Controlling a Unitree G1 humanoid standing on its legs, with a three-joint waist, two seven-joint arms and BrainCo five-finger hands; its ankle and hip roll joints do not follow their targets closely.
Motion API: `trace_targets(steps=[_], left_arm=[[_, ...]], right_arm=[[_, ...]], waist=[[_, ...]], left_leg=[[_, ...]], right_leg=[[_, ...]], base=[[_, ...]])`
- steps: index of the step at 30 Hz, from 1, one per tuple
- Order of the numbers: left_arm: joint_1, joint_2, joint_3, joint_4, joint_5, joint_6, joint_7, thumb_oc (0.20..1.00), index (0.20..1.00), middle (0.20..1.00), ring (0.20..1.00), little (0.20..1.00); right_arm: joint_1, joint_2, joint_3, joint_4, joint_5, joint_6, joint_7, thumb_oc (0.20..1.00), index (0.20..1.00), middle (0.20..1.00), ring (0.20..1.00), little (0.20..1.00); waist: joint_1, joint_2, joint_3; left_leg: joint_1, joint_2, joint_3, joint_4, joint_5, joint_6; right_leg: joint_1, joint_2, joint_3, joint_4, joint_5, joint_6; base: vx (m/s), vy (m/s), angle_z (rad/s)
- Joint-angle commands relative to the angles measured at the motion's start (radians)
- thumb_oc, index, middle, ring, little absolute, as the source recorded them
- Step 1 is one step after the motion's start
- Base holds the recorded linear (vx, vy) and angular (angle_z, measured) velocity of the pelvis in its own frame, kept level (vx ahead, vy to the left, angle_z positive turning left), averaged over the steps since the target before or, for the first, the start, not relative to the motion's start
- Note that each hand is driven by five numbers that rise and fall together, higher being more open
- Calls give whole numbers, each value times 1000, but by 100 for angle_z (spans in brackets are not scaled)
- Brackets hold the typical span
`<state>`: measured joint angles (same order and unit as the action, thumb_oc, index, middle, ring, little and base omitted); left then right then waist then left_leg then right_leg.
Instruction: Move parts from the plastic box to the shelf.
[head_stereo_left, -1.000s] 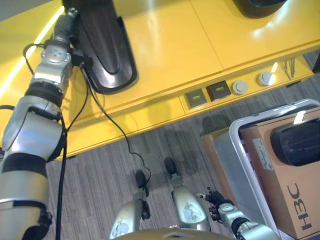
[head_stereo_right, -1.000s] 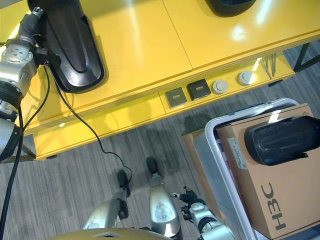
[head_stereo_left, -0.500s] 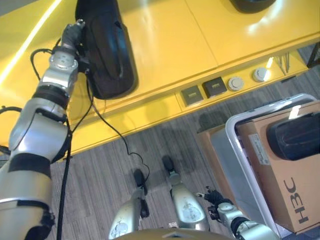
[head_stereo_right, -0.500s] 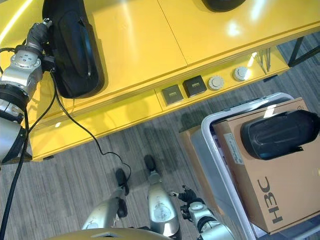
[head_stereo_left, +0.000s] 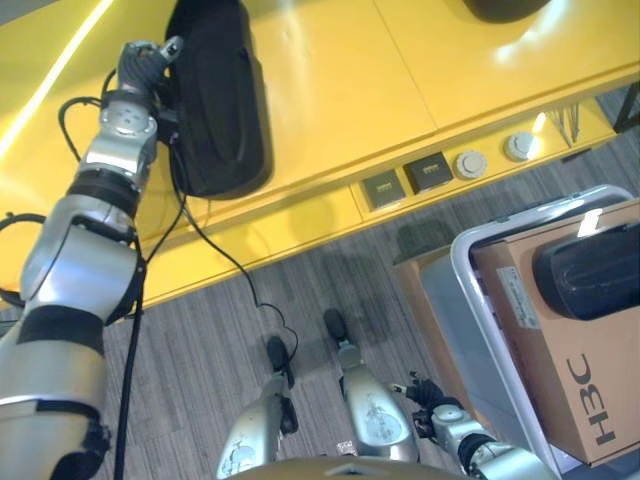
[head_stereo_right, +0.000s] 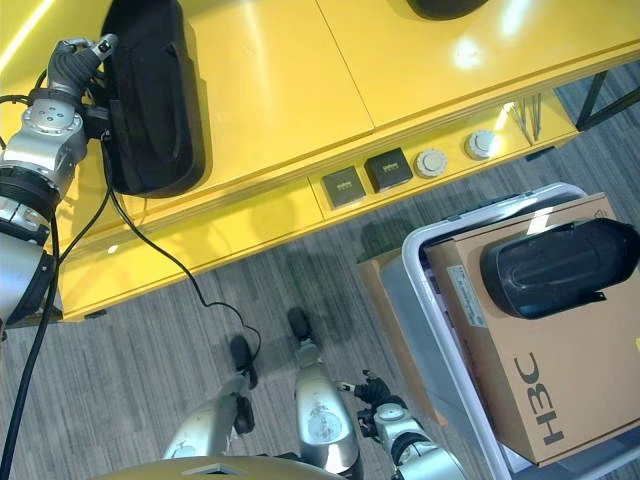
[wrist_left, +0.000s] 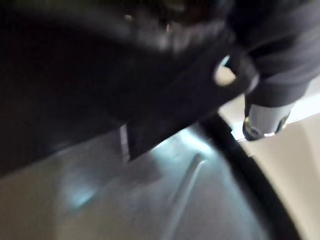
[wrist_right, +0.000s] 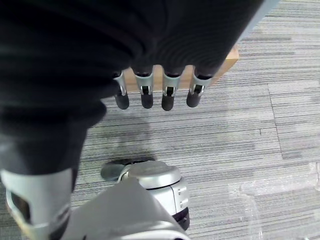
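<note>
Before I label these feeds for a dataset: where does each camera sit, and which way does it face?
Eye views: on the head, looking down at the yellow shelf, the black part on it, the plastic box; left hand by the part, right hand low.
Left wrist view: on the left wrist, close against the black part.
Right wrist view: on the right wrist, along straight fingers toward the carpet.
Shared: eyes and left wrist see the part.

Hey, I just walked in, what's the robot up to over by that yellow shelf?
It is moving black parts from a plastic box to the yellow shelf. Its left hand is up at the edge of a long black part that lies on the shelf; whether it grips the part is unclear. The right hand hangs low over the floor, fingers relaxed, holding nothing. Another black part waits on a cardboard box inside the plastic box.
</note>
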<state>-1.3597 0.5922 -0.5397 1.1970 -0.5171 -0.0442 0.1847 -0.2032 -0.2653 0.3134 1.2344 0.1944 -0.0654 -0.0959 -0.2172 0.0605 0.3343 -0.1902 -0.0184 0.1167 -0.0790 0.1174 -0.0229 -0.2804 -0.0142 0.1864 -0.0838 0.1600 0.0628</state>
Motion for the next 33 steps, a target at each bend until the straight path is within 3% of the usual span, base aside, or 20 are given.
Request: trace_targets(steps=[1, 14, 18, 24, 29, 30, 31, 33], left_arm=[[-106, -20, 22, 119, 8, -25, 8, 1000, 1000, 1000, 1000, 1000], [-65, -59, 117, 122, -65, -32, 72, 1000, 1000, 1000, 1000, 1000], [6, -82, 150, 40, -145, -63, 79, 1000, 1000, 1000, 1000, 1000], [50, -132, 141, -33, -119, -76, 103, 1000, 1000, 1000, 1000, 1000], [260, -190, 165, -497, -86, -166, 140, 1000, 1000, 1000, 1000, 1000], [267, -190, 166, -504, -84, -164, 143, 1000, 1000, 1000, 1000, 1000], [415, -201, 194, -711, -42, -172, 126, 1000, 1000, 1000, 1000, 1000], [564, -210, 235, -890, -1, -182, 101, 1000, 1000, 1000, 1000, 1000]], right_arm=[[18, -16, 55, 30, 26, -5, -4, 1000, 1000, 1000, 1000, 1000], [34, -14, 46, 40, 14, 6, -13, 1000, 1000, 1000, 1000, 1000], [25, -28, 26, 67, -6, 24, -14, 1000, 1000, 1000, 1000, 1000], [22, -32, 4, 97, -21, 30, -11, 1000, 1000, 1000, 1000, 1000], [39, -9, -36, 87, -42, 24, -27, 1000, 1000, 1000, 1000, 1000], [42, -9, -34, 87, -42, 24, -27, 1000, 1000, 1000, 1000, 1000], [49, 2, -59, 82, -34, 23, -28, 1000, 1000, 1000, 1000, 1000], [60, 18, -75, 71, -28, 20, -28, 1000, 1000, 1000, 1000, 1000]], waist=[[1, 2, -40], [6, -4, -83], [39, 10, -112], [69, 23, -141], [135, 14, -182], [133, 14, -184], [159, 0, -200], [177, -15, -218]], left_leg=[[-29, 109, -126, -8, -21, -77], [23, 121, -122, -8, -39, -79], [58, 117, -147, -8, -46, -76], [98, 109, -199, -8, -54, -73], [123, 101, -275, -8, -54, -83], [124, 100, -276, -8, -55, -83], [134, 99, -290, -8, -58, -82], [148, 101, -293, -8, -67, -79]], right_leg=[[13, -65, -14, -3, -64, 78], [66, -64, -24, -3, -85, 74], [122, -72, -64, -3, -106, 74], [188, -84, -126, 3, -134, 75], [266, -86, -219, 25, -173, 62], [268, -87, -220, 25, -174, 62], [289, -87, -240, 25, -179, 60], [305, -85, -244, 24, -183, 56]], base=[[0, 0, 0], [2, 0, 0], [20, -8, 3], [29, -27, 36], [9, 2, 53], [-17, 1, 60], [3, 10, 45], [3, 30, 23]])
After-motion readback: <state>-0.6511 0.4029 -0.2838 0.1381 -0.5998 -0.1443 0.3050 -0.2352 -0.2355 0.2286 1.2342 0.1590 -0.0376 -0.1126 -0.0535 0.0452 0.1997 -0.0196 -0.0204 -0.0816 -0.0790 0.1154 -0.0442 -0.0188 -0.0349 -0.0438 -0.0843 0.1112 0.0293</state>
